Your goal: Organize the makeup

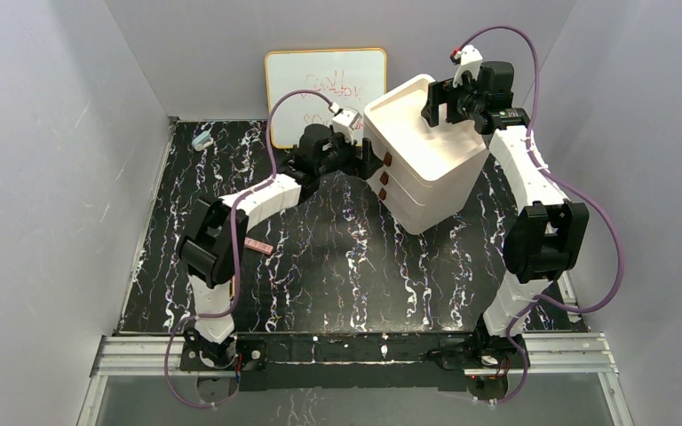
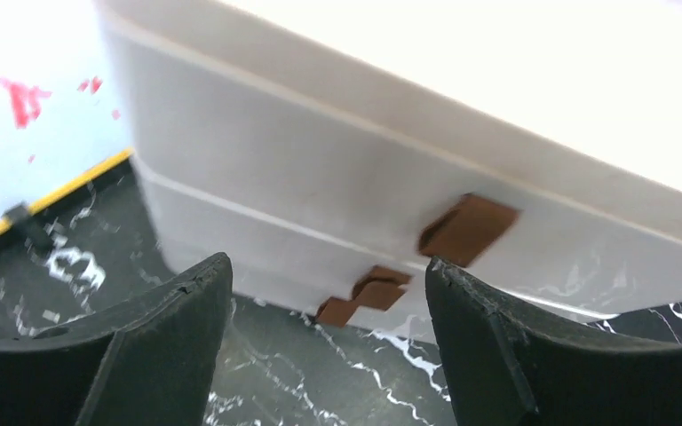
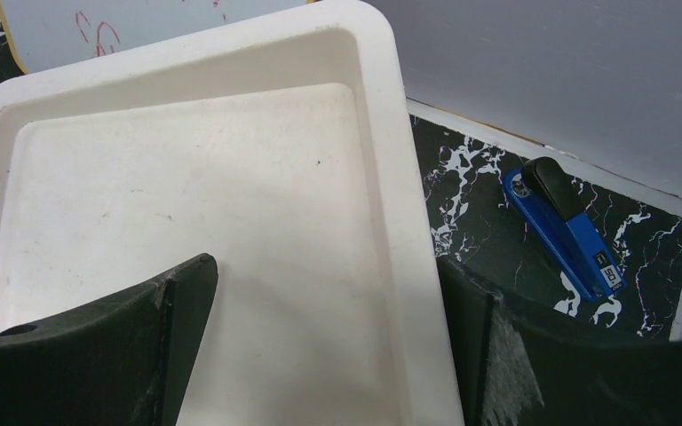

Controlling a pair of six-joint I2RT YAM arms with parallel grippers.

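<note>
Left gripper [image 2: 329, 271]: released, jaws spread, facing the brown handles [image 2: 466, 229] of the drawer unit [image 1: 435, 191]. Right gripper [image 3: 324, 266]: released, above the top tray [image 3: 186, 177]. The palette [image 1: 257, 246] lies on the table [image 1: 337, 266], beside the left arm [image 1: 231, 213].

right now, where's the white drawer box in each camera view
Top external: white drawer box at the back, right of centre.
Left wrist: its front fills the upper frame, with the brown handles towards the middle.
Right wrist: its top tray fills the left and centre.
Shared landmark: the whiteboard with red marks, just left of the box, top left in both wrist views.
</note>
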